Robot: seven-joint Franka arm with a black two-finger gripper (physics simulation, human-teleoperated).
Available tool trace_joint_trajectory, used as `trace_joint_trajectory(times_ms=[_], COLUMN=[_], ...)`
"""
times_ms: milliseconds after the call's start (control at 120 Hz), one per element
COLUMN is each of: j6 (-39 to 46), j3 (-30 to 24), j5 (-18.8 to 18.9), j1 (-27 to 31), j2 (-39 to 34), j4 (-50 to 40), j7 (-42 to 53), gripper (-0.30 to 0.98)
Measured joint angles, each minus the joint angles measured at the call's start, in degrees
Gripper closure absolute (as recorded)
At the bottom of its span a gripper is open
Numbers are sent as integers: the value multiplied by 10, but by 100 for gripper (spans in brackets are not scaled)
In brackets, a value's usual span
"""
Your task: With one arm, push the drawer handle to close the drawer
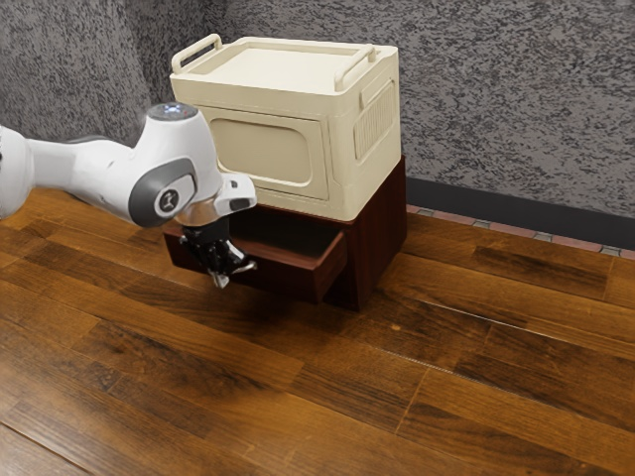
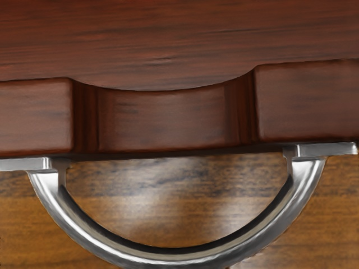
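Observation:
The dark red wooden drawer (image 1: pixel 288 280) stands partly out of its cabinet (image 1: pixel 375 233) in the exterior view, with its dark inside showing from above. My gripper (image 1: pixel 230 270) is low at the drawer's front, overlapping the front panel; whether it touches the handle I cannot tell. From the wrist camera, the drawer front (image 2: pixel 162 120) has a curved dip in its top edge, and a silver arched handle (image 2: pixel 174 259) sticks out from it over the floor. The part of the handle near my gripper is mostly hidden in the exterior view.
A cream storage box (image 1: pixel 273 149) with two raised side handles sits on top of the cabinet. Behind them stands a grey patterned wall (image 1: pixel 516 99) with a dark baseboard. Wooden floor (image 1: pixel 476 397) spreads in front and toward the exterior view's right.

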Motion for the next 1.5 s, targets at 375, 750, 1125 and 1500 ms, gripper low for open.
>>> trace_joint_trajectory(times_ms=[375,750,1125,1500], j6=[54,75,65,57], j3=[-10,-9,-6,-5], j5=[71,93,105,119], j1=[-10,-21,-19,-20], j2=[20,74,97,144], j4=[6,76,114,171], j7=[8,16,26,33], gripper=[79,78,79,79])
